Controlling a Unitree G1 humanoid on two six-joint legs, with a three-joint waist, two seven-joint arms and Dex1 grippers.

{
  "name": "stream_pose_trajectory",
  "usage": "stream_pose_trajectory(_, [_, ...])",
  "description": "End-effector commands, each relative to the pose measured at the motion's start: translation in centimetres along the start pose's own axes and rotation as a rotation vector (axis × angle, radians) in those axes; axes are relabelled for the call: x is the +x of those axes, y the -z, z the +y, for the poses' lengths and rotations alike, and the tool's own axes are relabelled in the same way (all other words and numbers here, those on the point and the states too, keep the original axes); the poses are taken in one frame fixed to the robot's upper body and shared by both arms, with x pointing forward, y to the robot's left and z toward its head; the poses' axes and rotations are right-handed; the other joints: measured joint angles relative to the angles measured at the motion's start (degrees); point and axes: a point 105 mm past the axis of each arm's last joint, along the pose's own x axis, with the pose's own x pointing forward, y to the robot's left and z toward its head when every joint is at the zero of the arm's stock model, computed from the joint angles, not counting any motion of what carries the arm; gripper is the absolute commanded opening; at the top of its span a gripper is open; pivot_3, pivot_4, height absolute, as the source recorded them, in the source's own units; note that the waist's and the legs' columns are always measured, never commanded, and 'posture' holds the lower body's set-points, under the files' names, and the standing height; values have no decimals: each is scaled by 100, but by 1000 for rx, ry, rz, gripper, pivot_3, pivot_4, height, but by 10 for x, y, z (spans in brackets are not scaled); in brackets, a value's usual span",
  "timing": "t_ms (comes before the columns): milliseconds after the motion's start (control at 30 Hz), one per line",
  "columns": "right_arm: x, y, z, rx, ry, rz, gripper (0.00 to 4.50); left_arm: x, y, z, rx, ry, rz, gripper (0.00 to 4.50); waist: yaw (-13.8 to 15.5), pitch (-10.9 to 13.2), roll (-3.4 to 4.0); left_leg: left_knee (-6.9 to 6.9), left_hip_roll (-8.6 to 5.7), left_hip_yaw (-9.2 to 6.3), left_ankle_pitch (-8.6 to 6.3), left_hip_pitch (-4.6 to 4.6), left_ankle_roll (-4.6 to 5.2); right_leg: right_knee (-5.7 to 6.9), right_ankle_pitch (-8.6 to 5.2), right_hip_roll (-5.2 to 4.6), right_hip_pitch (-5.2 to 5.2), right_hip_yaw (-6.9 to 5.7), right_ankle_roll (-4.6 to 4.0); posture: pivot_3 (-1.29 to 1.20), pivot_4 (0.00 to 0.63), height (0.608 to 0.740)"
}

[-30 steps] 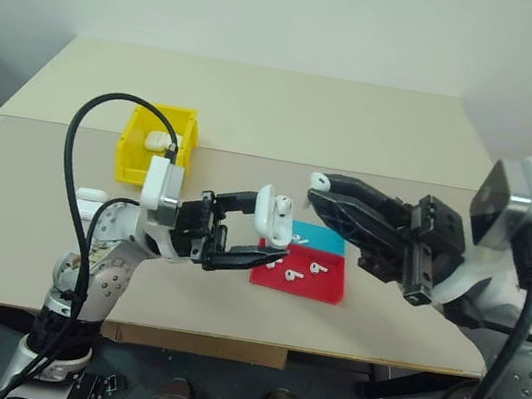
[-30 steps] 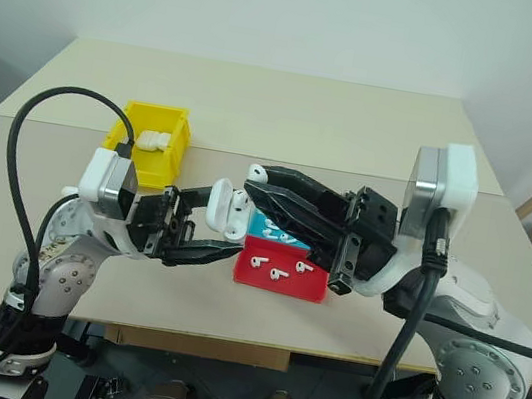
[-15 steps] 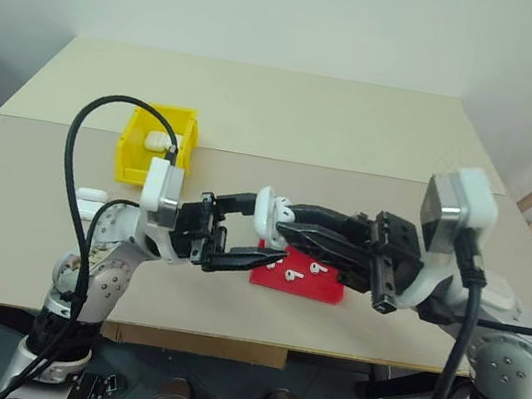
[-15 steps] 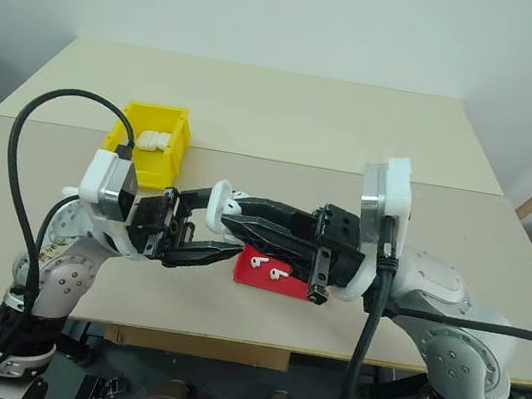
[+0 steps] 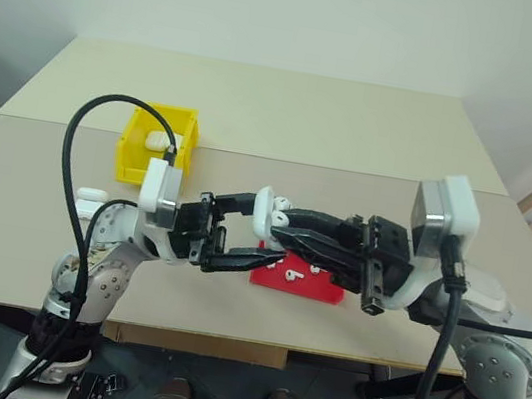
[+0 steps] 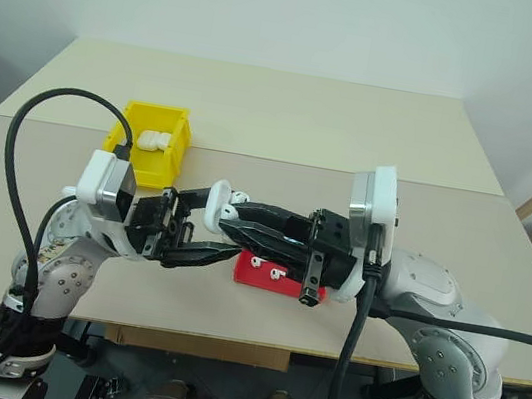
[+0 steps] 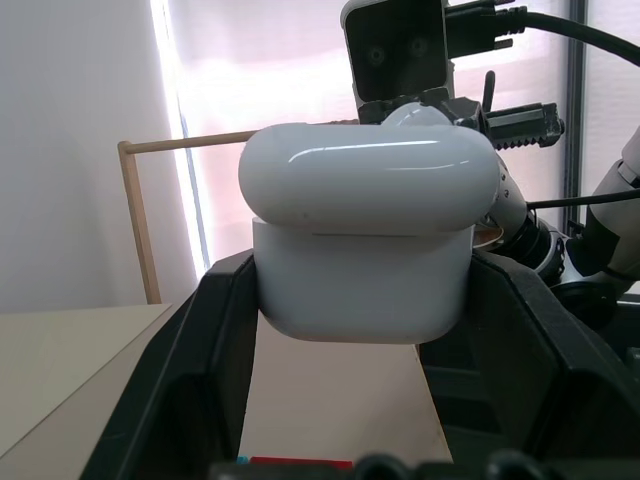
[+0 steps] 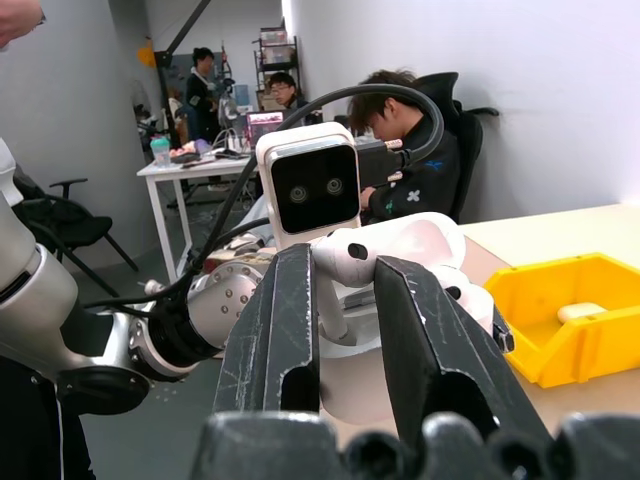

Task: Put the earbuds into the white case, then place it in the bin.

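Observation:
My left gripper [image 5: 266, 230] is shut on the white case [image 5: 262, 215] and holds it above the table near the front, lid up. In the left wrist view the case [image 7: 362, 285] sits between the two black fingers. My right gripper [image 5: 282, 226] reaches in from the right, shut on one of the earbuds [image 8: 343, 254], whose head shows at the case's open top [image 5: 282, 202]. More earbuds [image 5: 291, 274] lie on the red-and-blue tray. The yellow bin [image 5: 129, 156] stands at the back left.
The flat tray [image 5: 323, 290] lies under and just right of both grippers. A white case [image 5: 157, 140] lies in the bin and another [image 5: 91, 195] on the table at the left. People sit at desks beyond the table in the right wrist view.
My right gripper has swung left and down with the earbud, from just right of the case to its open top. The left gripper and the case have stayed put.

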Motion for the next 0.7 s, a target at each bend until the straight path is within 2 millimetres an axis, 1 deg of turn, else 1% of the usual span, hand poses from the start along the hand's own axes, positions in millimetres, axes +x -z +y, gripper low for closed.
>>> stream_pose_trajectory(33, [0,-1,4,-27,-12,-3,645,2,-11,-2,61,18,-34,2784,0,0,0,0,0,0,0,0,0,0,0,0,0,0,0,0,150,740])
stream_pose_trajectory(500, [-1,1,7,-56,-28,-3,645,3,-12,-1,69,21,-39,2784,1,0,0,0,0,0,0,-1,0,-2,0,0,0,0,0,0,150,740])
stream_pose_trajectory(700, [-1,2,6,-98,-10,5,645,3,-11,-2,70,25,-40,2784,0,0,0,0,0,0,0,0,0,-1,-1,0,0,0,1,0,150,740])
